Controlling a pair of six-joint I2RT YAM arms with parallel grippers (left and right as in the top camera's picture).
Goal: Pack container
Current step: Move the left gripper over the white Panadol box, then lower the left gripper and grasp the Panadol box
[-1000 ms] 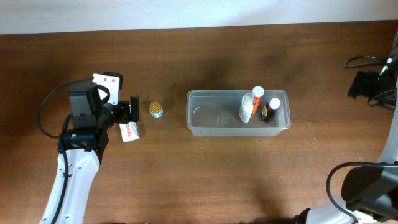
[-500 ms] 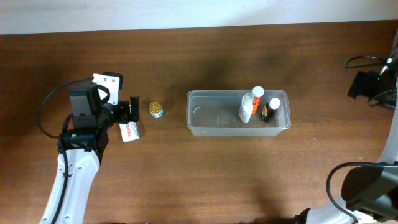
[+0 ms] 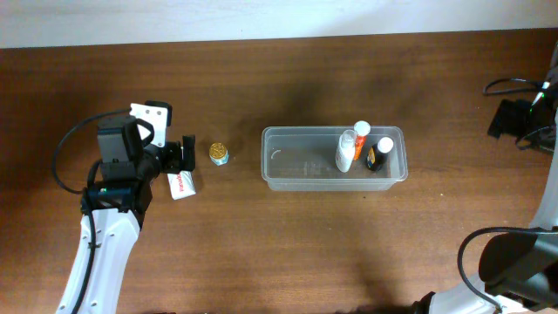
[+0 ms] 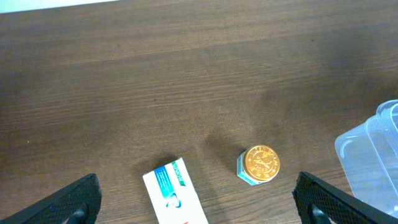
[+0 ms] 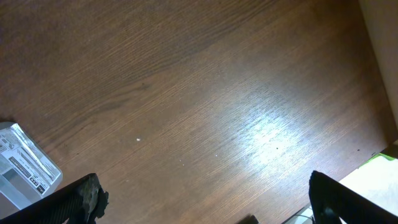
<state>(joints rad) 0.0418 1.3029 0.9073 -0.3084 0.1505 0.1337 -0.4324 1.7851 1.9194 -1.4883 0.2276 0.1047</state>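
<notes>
Table (image 3: 261,244) scene unchanged; left gripper (image 3: 187,154) still spread wide beside gold-capped jar (image 3: 219,153).

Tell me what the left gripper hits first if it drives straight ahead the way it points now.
Most likely the bare table top toward the back; the small gold-lidded jar and the container lie off to the right of that line. Gripper height is unclear, so the exact spot is uncertain.

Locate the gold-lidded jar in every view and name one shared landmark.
Overhead: gold-lidded jar left of centre, a short way left of the container.
Left wrist: lower right of centre, with the container's corner at the right edge.
Right wrist: not in it.
Landmark: white box, lower left of the jar in both overhead and left wrist views.
</notes>
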